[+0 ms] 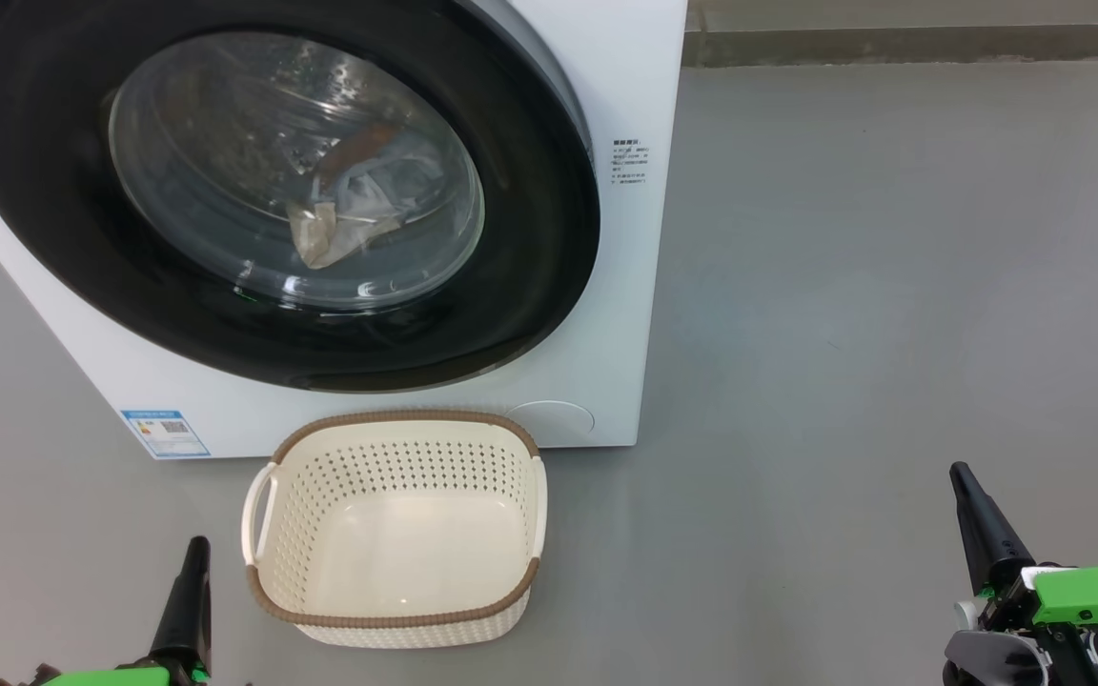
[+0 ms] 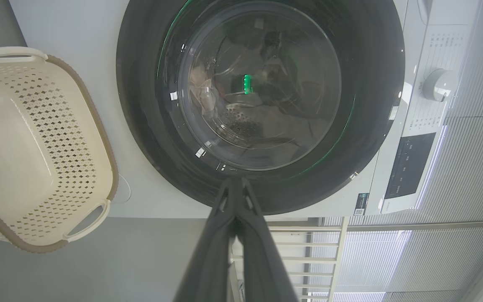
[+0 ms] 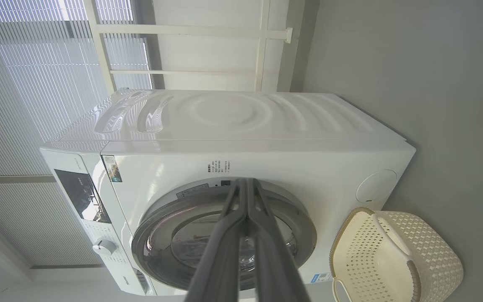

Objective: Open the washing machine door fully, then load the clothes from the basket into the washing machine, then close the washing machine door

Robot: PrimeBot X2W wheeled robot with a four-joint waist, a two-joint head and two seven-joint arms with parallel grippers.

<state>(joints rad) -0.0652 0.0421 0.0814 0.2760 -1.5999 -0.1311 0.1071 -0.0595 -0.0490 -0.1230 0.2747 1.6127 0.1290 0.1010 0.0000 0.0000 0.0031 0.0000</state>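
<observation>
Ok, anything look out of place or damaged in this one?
Nothing stands out. The washing machine door is shut, the clothes lie behind its glass, and the basket stands upright and empty on the floor in front of the washing machine. No damage shows.

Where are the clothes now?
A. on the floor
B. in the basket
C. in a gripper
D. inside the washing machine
D: the clothes show through the glass of the shut washing machine door, and the basket shows its bare bottom.
</observation>
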